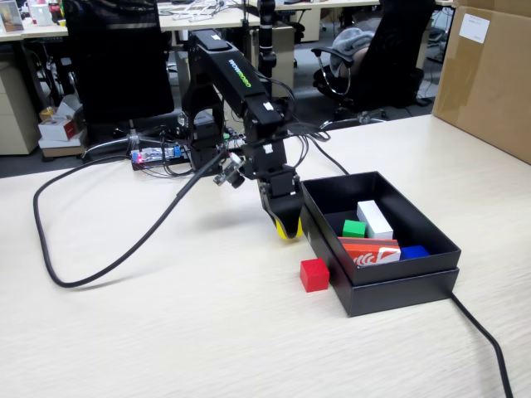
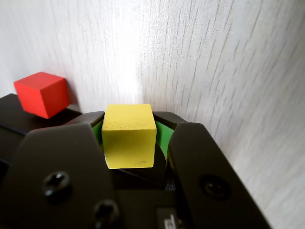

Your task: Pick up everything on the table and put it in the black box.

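Counting cubes: four small plain cubes, one yellow cube [image 2: 128, 136], one red cube [image 1: 314, 274], one green cube [image 1: 354, 229], one blue cube.
Gripper: the black gripper [image 2: 129, 138] is closed on the yellow one, low over the light wood-grain table [image 1: 166, 332].
Green one: inside the shallow black cardboard box [image 1: 398, 286].
Red one: on the table, touching the box's near corner.
Room: lots of bare table in front.
Hidden: the yellow one barely shows in the fixed view.

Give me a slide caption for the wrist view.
Gripper holding the yellow cube above the table, red cube nearby.
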Available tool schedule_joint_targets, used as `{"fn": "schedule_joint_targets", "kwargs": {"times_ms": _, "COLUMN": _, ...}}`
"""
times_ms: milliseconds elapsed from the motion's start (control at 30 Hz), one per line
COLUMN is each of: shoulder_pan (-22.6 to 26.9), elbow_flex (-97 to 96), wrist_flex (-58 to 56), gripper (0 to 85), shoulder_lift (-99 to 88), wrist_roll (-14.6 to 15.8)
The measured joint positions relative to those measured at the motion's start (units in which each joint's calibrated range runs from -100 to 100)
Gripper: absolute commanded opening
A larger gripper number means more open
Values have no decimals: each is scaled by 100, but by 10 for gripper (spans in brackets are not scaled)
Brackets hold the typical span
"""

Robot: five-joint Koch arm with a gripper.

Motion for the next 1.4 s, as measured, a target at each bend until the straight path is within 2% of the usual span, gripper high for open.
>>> {"fn": "schedule_joint_targets", "kwargs": {"times_ms": 167, "shoulder_pan": 29, "elbow_flex": 246, "wrist_flex": -372, "gripper": 9, "shoulder_lift": -997, "wrist_roll": -63}}
{"fn": "schedule_joint_targets", "kwargs": {"times_ms": 333, "shoulder_pan": 361, "elbow_flex": 1351, "wrist_flex": -379, "gripper": 9, "shoulder_lift": -1437, "wrist_roll": -337}}
{"fn": "schedule_joint_targets", "kwargs": {"times_ms": 467, "shoulder_pan": 684, "elbow_flex": 2236, "wrist_flex": -387, "gripper": 9, "shoulder_lift": -608, "wrist_roll": -464}}
{"fn": "schedule_joint_targets", "kwargs": {"times_ms": 600, "shoulder_pan": 786, "elbow_flex": 2264, "wrist_flex": -395, "gripper": 13, "shoulder_lift": 466, "wrist_roll": -508}}
{"fn": "schedule_joint_targets", "kwargs": {"times_ms": 667, "shoulder_pan": 840, "elbow_flex": 2273, "wrist_flex": -387, "gripper": 66, "shoulder_lift": 958, "wrist_roll": -523}}
{"fn": "schedule_joint_targets", "kwargs": {"times_ms": 800, "shoulder_pan": 850, "elbow_flex": 2291, "wrist_flex": -387, "gripper": 70, "shoulder_lift": 1217, "wrist_roll": -527}}
{"fn": "schedule_joint_targets", "kwargs": {"times_ms": 933, "shoulder_pan": 855, "elbow_flex": 2054, "wrist_flex": -387, "gripper": 194, "shoulder_lift": 1411, "wrist_roll": -523}}
{"fn": "schedule_joint_targets", "kwargs": {"times_ms": 1033, "shoulder_pan": 855, "elbow_flex": 1935, "wrist_flex": -387, "gripper": 195, "shoulder_lift": 1463, "wrist_roll": -523}}
{"fn": "schedule_joint_targets", "kwargs": {"times_ms": 1067, "shoulder_pan": 850, "elbow_flex": 1890, "wrist_flex": -387, "gripper": 259, "shoulder_lift": 1463, "wrist_roll": -523}}
{"fn": "schedule_joint_targets", "kwargs": {"times_ms": 1167, "shoulder_pan": 850, "elbow_flex": 1862, "wrist_flex": -379, "gripper": 328, "shoulder_lift": 1463, "wrist_roll": -523}}
{"fn": "schedule_joint_targets", "kwargs": {"times_ms": 1400, "shoulder_pan": 830, "elbow_flex": 1871, "wrist_flex": -379, "gripper": 394, "shoulder_lift": 1463, "wrist_roll": -542}}
